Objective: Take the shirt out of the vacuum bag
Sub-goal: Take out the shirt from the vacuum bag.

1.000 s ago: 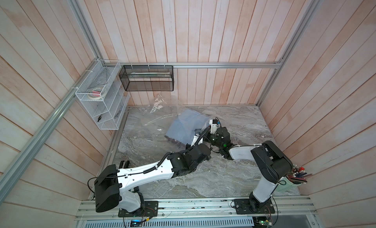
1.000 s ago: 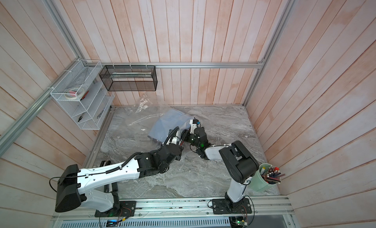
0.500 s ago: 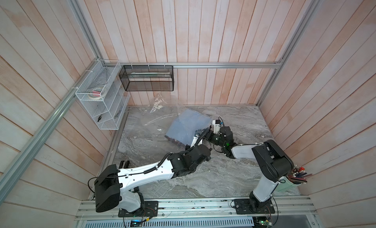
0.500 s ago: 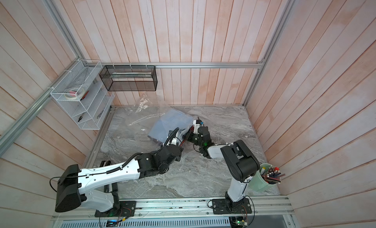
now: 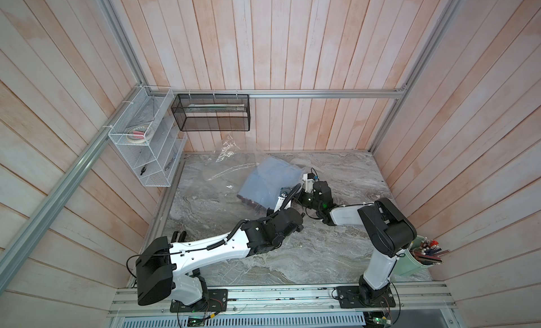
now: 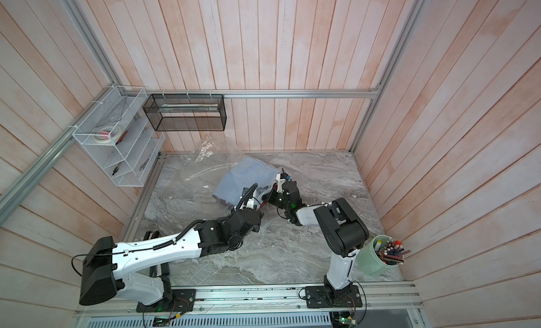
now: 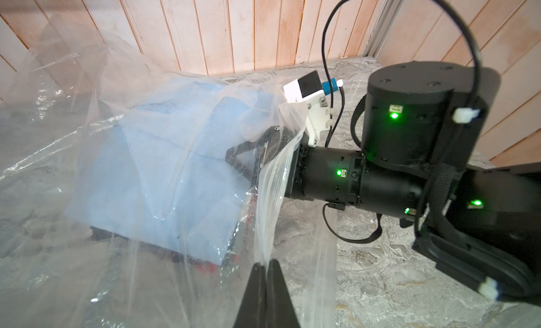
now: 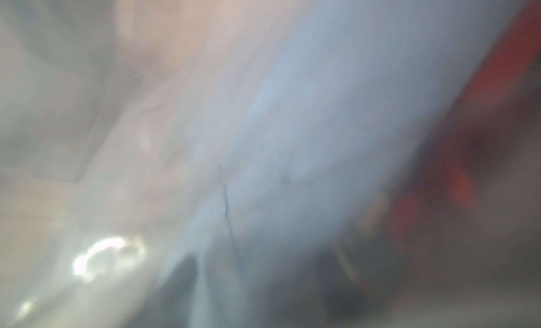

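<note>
Two top views show a grey marbled tabletop [image 5: 292, 253] boxed in by pale wooden plank walls [image 5: 292, 48], with an aluminium rail [image 5: 307, 93] along the back wall. A white wire shelf [image 5: 146, 142] and a black mesh basket [image 5: 210, 112] hang at the far left corner. A green pen cup [image 6: 374, 259] stands at the near right.

The vacuum bag [image 5: 225, 171] sprawls over the far left of the table, its crinkled film rising against the back wall, with the blue shirt [image 5: 269, 180] inside it. The left arm [image 5: 210, 247] and right arm [image 5: 380, 224] meet at its near right end.

From the left wrist, the left gripper [image 7: 265, 266] is clenched on a strip of bag film. The right gripper [image 7: 248, 159] sits inside the bag mouth beside the shirt, veiled by film, its jaws part open.

The right wrist picture is a blur of pale blue, with red at one edge.
</note>
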### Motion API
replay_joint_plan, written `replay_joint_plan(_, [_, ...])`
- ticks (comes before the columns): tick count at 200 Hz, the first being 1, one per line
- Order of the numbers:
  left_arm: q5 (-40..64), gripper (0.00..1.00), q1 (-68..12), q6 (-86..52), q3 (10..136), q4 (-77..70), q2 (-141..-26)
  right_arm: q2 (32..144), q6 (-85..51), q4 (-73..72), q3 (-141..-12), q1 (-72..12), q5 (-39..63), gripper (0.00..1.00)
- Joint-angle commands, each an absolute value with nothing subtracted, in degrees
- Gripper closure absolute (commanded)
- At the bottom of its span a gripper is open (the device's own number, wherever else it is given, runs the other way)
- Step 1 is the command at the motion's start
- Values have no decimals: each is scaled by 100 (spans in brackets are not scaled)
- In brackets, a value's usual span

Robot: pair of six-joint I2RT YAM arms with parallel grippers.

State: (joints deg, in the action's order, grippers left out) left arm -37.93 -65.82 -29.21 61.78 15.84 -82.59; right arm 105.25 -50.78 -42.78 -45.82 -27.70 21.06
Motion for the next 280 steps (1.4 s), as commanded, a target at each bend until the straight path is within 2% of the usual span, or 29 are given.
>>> replay_joint_plan(1, [-3867,100,-6618,-3056,6093,1686,-8223,10636,-5060,-4134,-4771,-2764,2092,32])
replay_joint_plan(45, [-3868,100,-6618,-3072,6053,1694,-8253,10354,-5005,-4032,-4813,-2761,1864,39])
replay_joint_plan(132, [-3805,100,-6618,-3085,6073,1692,-8358,10580,-4996,-4060,-5062,-2760,1912,50])
replay_joint_plan(280, [-3849,100,-6609,-3033,6075,1712,-8420,9962,-4797,-3712,-4968,-2755,1845,46])
